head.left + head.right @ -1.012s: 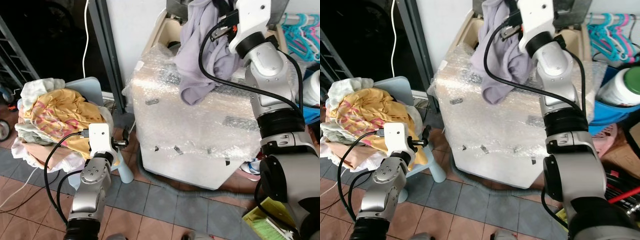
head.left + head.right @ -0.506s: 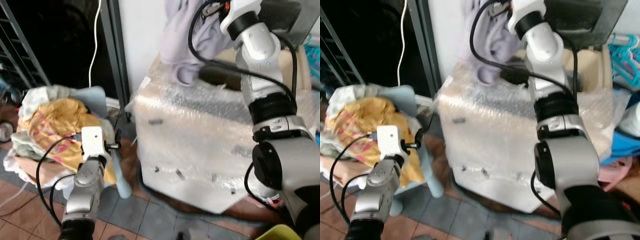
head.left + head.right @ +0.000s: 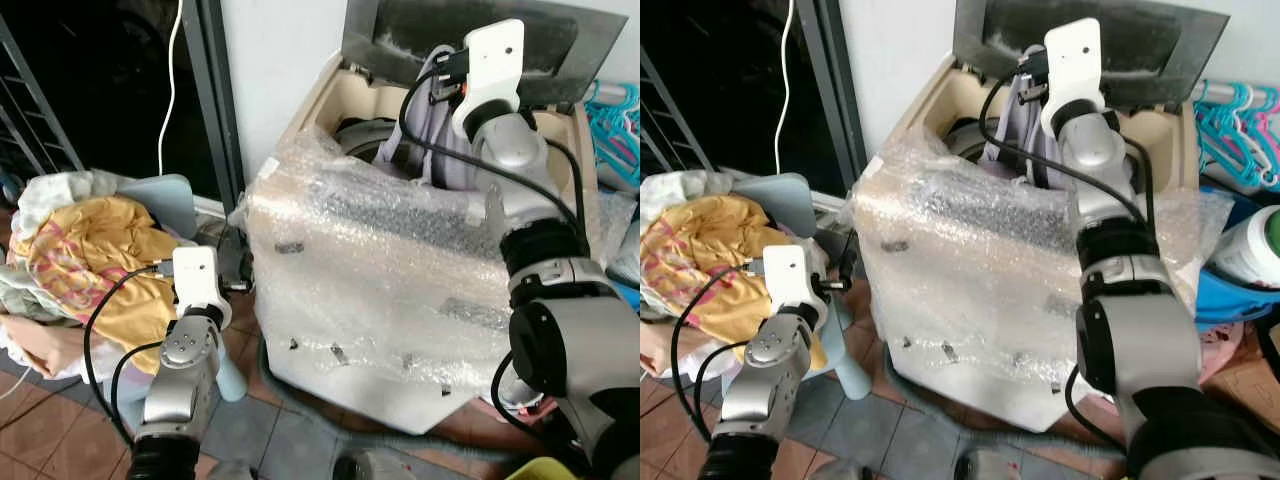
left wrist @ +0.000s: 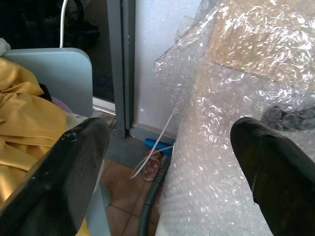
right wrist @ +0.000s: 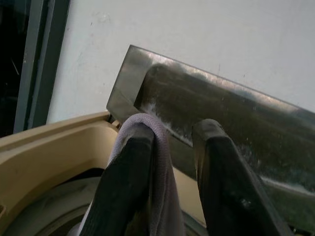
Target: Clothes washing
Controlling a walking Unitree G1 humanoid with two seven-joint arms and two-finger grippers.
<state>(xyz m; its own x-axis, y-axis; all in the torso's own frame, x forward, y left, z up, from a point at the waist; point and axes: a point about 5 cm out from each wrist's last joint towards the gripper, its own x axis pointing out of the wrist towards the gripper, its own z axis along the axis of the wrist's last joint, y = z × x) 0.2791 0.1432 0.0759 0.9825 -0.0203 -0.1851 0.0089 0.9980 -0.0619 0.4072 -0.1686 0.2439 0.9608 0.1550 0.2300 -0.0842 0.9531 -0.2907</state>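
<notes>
Lavender garment (image 3: 450, 150) now lowered into washer (image 3: 400, 280).

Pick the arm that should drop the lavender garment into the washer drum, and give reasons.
Right. The right gripper is above the washing machine opening with the lavender garment draped over one finger. The left gripper hangs open, low beside the machine.

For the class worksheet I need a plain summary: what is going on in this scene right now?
A humanoid robot is loading laundry. Its right hand holds a lilac garment over the open tub of a bubble-wrapped washing machine, lid up, with the cloth hanging down into the opening. Its left hand hangs open and empty beside a pale blue chair piled with more clothes, a yellow garment on top.
</notes>
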